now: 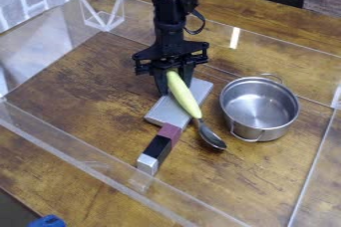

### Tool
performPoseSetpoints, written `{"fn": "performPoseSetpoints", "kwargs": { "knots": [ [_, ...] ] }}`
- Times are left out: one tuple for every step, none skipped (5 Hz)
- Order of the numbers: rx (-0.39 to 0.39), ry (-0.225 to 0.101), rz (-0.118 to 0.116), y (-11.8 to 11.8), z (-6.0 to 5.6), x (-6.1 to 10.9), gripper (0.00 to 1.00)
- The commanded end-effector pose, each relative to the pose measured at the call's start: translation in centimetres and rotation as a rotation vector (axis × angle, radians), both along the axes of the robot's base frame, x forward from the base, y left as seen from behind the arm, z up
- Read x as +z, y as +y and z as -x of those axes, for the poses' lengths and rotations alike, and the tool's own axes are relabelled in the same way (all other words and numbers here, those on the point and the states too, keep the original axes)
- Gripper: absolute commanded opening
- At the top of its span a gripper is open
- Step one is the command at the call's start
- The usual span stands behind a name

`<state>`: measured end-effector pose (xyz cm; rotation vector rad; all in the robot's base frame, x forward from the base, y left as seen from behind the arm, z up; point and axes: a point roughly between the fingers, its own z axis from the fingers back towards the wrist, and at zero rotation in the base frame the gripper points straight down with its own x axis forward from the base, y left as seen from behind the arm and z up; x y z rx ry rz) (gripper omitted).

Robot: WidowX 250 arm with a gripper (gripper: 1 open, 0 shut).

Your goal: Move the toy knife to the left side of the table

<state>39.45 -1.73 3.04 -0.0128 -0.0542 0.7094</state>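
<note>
Counter (80, 121), brown wood grain, low clear plastic walls around it. Single camera view: black gripper (170, 69) pointing down near the middle, jaws partly spread over the yellow handle end of a spoon (190, 105); whether they grip it cannot be told. Spoon lies across the toy knife (170, 123), whose grey blade sits under it, dark handle toward the near wall. Steel pot (257, 108) just right of them.
</note>
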Motion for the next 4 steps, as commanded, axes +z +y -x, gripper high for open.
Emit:
{"fn": "performPoseSetpoints", "kwargs": {
  "knots": [
    [-0.067,0.003,0.012,-0.6,0.9,1.1,0.0],
    [-0.103,-0.001,0.027,0.0,1.6,2.3,0.0],
    [-0.103,-0.002,0.036,0.8,2.9,3.3,0.0],
    [-0.097,0.0,0.041,1.7,4.2,3.9,0.0]
  ]
}}
